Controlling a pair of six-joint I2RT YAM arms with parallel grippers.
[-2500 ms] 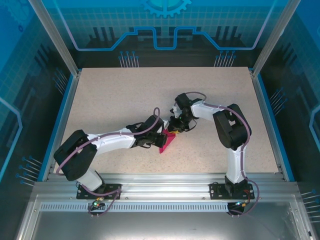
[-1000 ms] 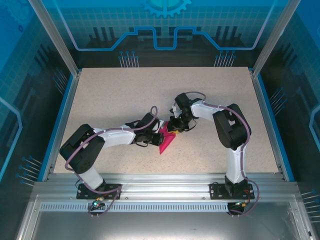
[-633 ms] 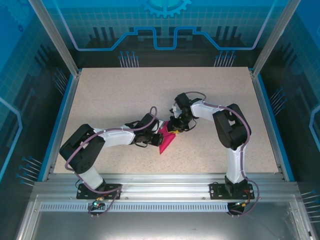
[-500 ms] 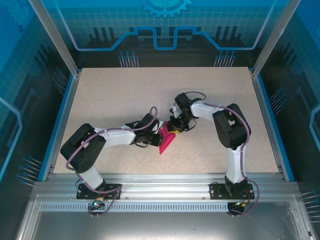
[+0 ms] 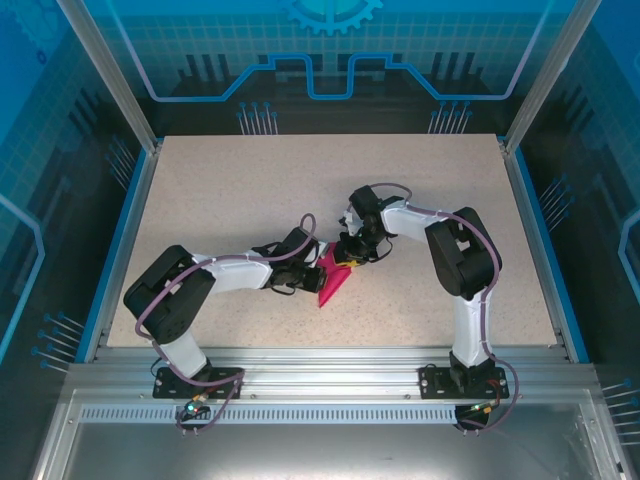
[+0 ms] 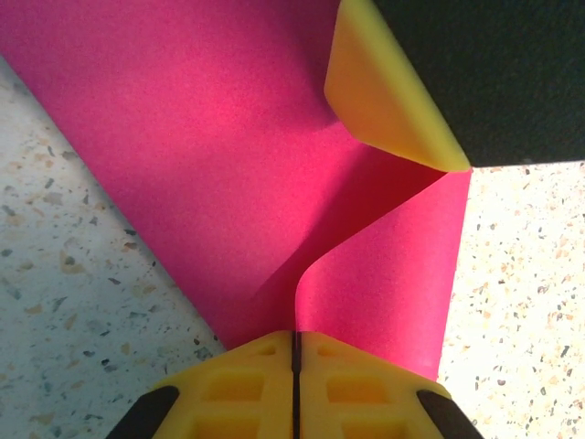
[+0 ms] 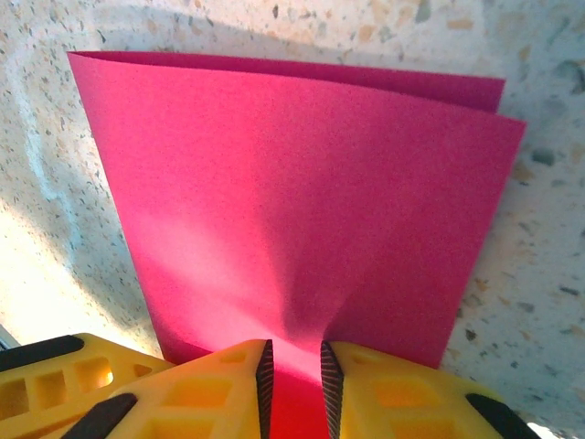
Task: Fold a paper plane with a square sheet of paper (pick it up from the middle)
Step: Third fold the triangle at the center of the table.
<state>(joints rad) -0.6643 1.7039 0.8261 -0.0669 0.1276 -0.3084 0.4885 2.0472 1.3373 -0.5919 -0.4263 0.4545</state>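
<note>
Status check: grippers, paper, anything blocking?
Left gripper shut on paper sheet edge. Right gripper part open around it. Sheet folded double, curling up at left gripper. No obstruction seen.

The counter (image 5: pixel 220 190) is a pale beige slab flecked with dark specks. Blue strips (image 5: pixel 118 240) run along its left and right edges. Aluminium posts (image 5: pixel 108 75) rise from its far corners, leaning outward. The back wall (image 5: pixel 420 50) is translucent blue, printed with a fine grid, lighter blue lines and a gear emblem (image 5: pixel 330 12) at the top. The side walls (image 5: pixel 40 200) carry a similar blue pattern. An aluminium rail (image 5: pixel 330 375) borders the near edge, with a grey metal sheet (image 5: pixel 330 450) below it. The light is even from above. The wrist views show bright patches and soft shadows on the counter.
</note>
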